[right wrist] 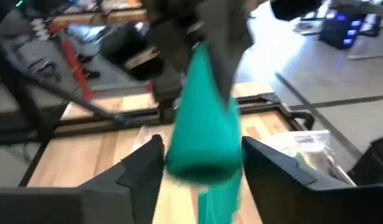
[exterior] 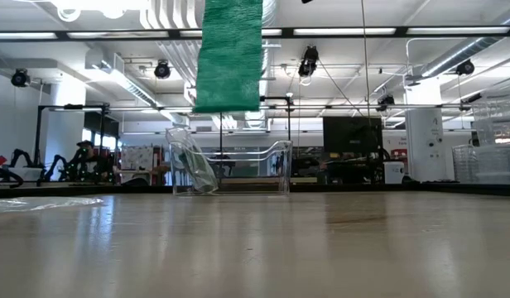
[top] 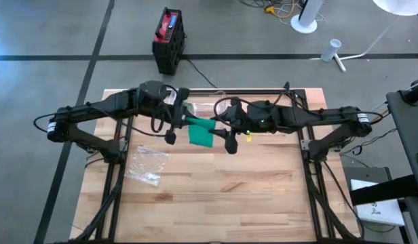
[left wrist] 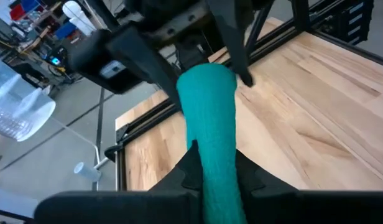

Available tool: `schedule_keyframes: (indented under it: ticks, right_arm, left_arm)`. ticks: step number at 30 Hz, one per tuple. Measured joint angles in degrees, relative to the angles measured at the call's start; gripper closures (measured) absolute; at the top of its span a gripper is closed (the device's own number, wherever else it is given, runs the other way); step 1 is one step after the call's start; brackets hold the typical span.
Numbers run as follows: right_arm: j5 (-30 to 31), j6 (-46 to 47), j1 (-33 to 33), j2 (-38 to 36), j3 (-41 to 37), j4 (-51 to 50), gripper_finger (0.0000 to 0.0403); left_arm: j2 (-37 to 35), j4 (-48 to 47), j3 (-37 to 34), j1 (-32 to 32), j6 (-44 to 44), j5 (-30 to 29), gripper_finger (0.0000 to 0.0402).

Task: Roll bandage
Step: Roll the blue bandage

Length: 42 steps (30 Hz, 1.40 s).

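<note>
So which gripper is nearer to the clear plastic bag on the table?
Left. The left gripper hangs just beyond the plastic bag; the right gripper is farther to its side.

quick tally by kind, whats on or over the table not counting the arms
green bandage, held up between both arms: 1
clear plastic bag lying on the table: 1
clear plastic bin at the far edge: 1
packet in the clear bin: 1
total: 4

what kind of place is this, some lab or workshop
Most likely a robotics lab or workshop, in a large open industrial-style room. A pale wooden worktable carries two dark robot arms, grey concrete floor surrounds it, and the low view shows ceiling strip lights and shelves of equipment behind a clear plastic bin.
</note>
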Motion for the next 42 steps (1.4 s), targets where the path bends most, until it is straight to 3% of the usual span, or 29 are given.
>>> schedule_keyframes:
  ticks: [9,12,17,23,29,36,42]
  right_arm:
    - [0.07,-3.9,-0.09,0.02,-0.36,-1.39,0.028]
    - [0.11,-7.44,-0.09,-0.39,0.1,-3.88,0.0282]
    - [0.13,-9.88,-0.09,-0.61,4.17,-10.81,0.0223]
    - [0.13,-9.84,-0.09,-0.87,6.24,-5.55,0.0137]
    - [0.13,-6.79,-0.35,2.98,6.16,-3.1,0.0113]
    - [0.06,-6.75,-0.31,5.98,6.17,-3.11,0.0169]
    - [1.12,-8.44,-0.26,5.99,6.2,-3.11,0.0276]
  left_arm:
    - [-0.03,0.19,0.0,0.0,0.12,-0.22,0.0377]
    - [-0.12,0.08,0.0,0.0,0.12,-0.24,0.0381]
    - [-0.89,-0.86,0.0,0.0,0.99,-0.22,0.0379]
    - [-1.32,-3.87,0.0,-0.02,5.95,-0.22,0.0381]
    - [-1.37,-4.1,0.0,-0.53,10.19,-0.55,0.0382]
    - [-1.53,-4.18,-0.01,-2.69,14.89,-3.71,0.0375]
    - [-1.54,-4.69,-0.02,-3.74,12.98,-5.0,0.0374]
